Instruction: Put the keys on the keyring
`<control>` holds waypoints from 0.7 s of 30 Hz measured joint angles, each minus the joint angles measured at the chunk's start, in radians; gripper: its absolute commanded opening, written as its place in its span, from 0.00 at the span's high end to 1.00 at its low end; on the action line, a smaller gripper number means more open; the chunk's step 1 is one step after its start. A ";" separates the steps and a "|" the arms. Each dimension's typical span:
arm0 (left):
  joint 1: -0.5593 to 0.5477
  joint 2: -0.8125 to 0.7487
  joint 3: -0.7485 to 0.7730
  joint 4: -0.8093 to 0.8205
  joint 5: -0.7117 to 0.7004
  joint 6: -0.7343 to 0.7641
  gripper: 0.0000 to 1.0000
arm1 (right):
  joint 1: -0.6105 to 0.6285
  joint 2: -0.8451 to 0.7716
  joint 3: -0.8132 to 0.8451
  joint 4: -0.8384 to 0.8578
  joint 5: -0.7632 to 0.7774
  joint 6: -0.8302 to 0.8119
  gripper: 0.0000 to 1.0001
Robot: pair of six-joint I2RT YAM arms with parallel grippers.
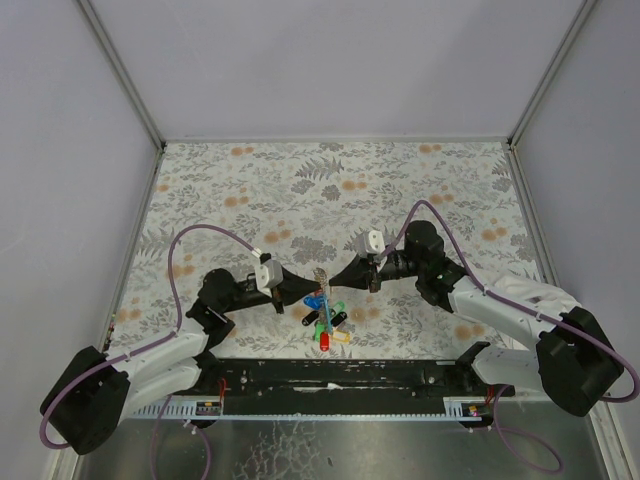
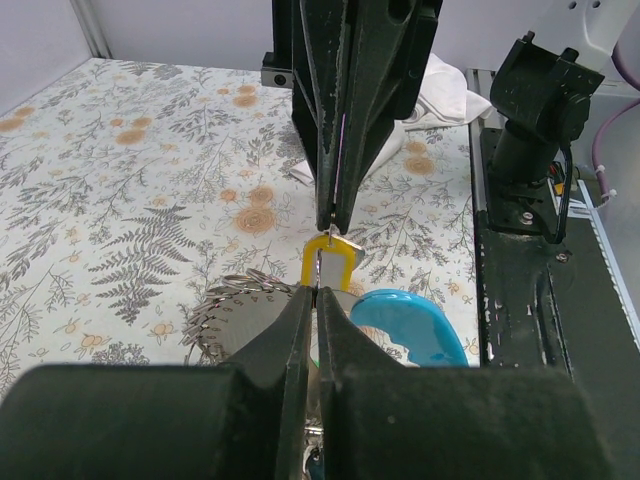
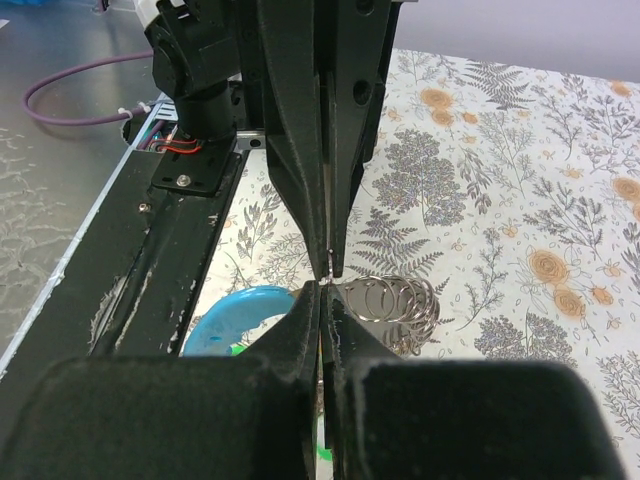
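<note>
My left gripper [image 1: 308, 286] and right gripper [image 1: 337, 279] meet tip to tip above the mat, both shut. In the left wrist view my left gripper [image 2: 317, 294] and the right gripper [image 2: 335, 226] both pinch a thin metal wire by the yellow-headed key. In the right wrist view the right gripper [image 3: 322, 292] is shut on that thin wire, apparently the keyring [image 3: 327, 272]. The other keys [image 1: 327, 328] lie bunched below, by the blue strap [image 1: 315, 300] [image 2: 412, 325] [image 3: 232, 316].
A stack of metal rings [image 2: 238, 303] [image 3: 392, 304] hangs above the floral mat just beside the fingertips. The black base rail [image 1: 330, 375] runs along the near edge close to the keys. White walls enclose the mat on three sides.
</note>
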 measured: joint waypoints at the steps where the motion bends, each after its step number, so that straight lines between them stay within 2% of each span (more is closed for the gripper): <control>1: 0.001 0.000 0.000 0.000 0.002 0.000 1.00 | 0.000 -0.001 0.000 -0.005 -0.001 -0.003 1.00; 21: 0.010 0.021 0.000 0.002 0.053 0.000 1.00 | 0.001 -0.003 0.000 -0.031 0.005 -0.015 1.00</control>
